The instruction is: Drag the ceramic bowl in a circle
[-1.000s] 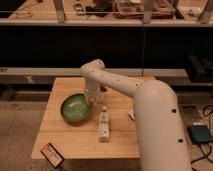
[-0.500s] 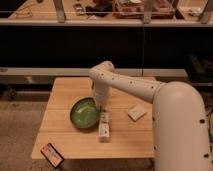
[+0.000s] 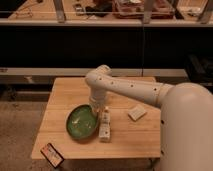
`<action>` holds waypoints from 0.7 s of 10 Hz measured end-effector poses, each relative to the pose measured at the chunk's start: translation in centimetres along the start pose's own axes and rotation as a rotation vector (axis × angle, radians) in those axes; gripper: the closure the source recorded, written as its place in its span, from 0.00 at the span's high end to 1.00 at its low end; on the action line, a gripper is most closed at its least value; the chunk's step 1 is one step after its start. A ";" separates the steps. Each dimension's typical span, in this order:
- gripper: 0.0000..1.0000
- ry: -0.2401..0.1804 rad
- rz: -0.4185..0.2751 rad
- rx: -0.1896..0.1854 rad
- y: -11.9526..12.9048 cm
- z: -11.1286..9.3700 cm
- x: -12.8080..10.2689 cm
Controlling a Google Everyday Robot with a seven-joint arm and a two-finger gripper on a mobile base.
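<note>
Since a second ago the bowl has been carried from the left-middle of the bench toward its front edge, held up by the arm. It now hangs tilted above the middle of the bench, left of centre. The gripper is down at the bowl's right rim, closed, and seems to be pinching it. A white box lies near that side. Swinging the circle wider could shove the box or carry the bowl over the front edge, and a thin rim pinch may slip.
</note>
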 end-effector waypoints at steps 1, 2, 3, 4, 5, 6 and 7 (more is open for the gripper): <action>0.00 -0.007 -0.037 0.011 -1.7 0.3 -0.2; 0.00 -0.017 -0.091 0.029 -4.1 0.7 -0.4; 0.00 -0.027 -0.132 0.042 -6.0 1.1 -0.5; 0.00 -0.032 -0.155 0.052 -7.2 1.5 -0.3; 0.00 -0.038 -0.178 0.064 -8.5 1.8 -0.1; 0.00 -0.034 -0.189 0.085 -10.1 2.1 1.1; 0.00 -0.028 -0.186 0.099 -10.8 2.2 2.1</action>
